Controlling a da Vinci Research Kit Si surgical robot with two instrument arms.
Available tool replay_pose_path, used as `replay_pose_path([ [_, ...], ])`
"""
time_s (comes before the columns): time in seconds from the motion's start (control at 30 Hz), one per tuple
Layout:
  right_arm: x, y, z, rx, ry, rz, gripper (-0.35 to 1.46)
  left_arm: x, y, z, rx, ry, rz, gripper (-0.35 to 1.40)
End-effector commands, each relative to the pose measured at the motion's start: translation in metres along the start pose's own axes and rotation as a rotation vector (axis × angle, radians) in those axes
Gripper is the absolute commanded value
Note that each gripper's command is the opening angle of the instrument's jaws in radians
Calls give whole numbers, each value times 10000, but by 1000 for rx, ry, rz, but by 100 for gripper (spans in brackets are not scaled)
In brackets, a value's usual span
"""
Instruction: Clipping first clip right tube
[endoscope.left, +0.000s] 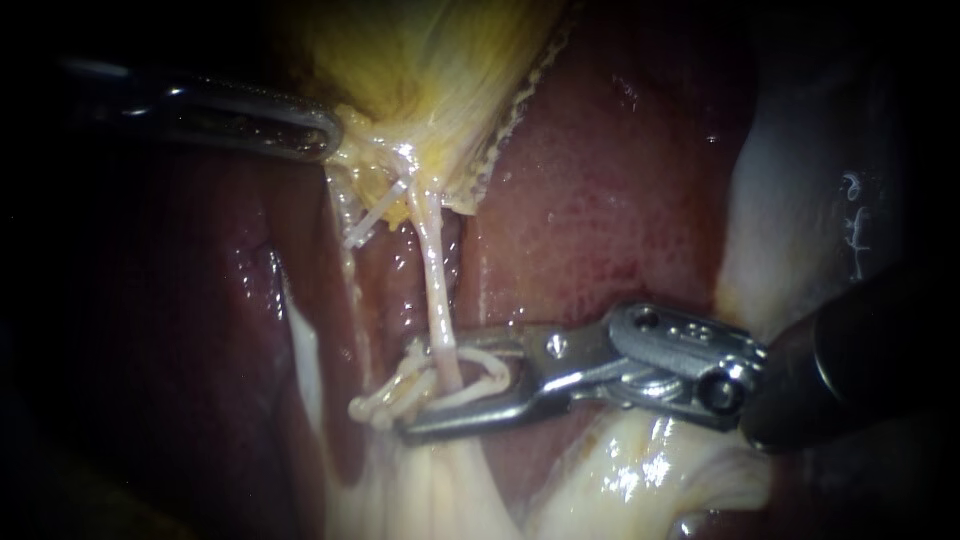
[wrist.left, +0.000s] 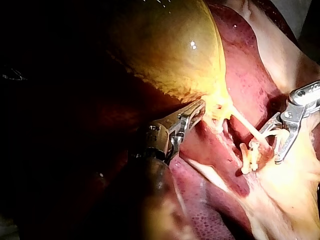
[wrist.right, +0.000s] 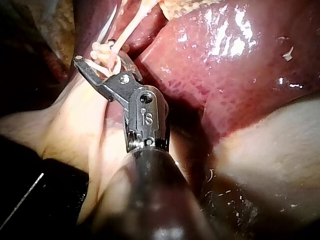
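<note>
From four o'clock the right instrument (endoscope.left: 408, 390) reaches in, a white clip (endoscope.left: 480, 360) held in its half-spread jaws, with the clip's legs straddling the right tube (endoscope.left: 437, 290) low down, beside pale loops (endoscope.left: 375, 408). At ten o'clock the left instrument (endoscope.left: 333, 135) has its jaws clamped on the gallbladder (endoscope.left: 440, 60) neck.

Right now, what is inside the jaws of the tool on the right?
A white clip sits between the jaws of my right instrument, around a thin pale tube. Where the tube passes behind the clip and the lower jaw, it is hidden.
</note>
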Motion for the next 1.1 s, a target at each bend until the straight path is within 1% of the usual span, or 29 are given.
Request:
replay_pose_path([
  [0.03, -1, -1, 1, 0, -1, 2, 47, 0, 0, 0, 0, 0, 0, -35],
  [0.17, -2, -2, 3, 1, -2, 1, 46, 0, 0, 0, 0, 0, 0, -35],
  [0.37, -2, 2, 4, -1, -2, 1, 40, 0, 0, 0, 0, 0, 0, -35],
  [0.63, -3, 9, 3, -1, -3, 19, 25, 1, 0, 1, 0, 0, 0, -35],
  [0.7, -3, 11, 2, 6, -8, 25, 21, 1, 0, 1, 0, 0, 1, -35],
  [1.1, -2, 12, 2, 25, -21, 53, -13, 2, 1, 1, 0, 0, -5, -35],
])
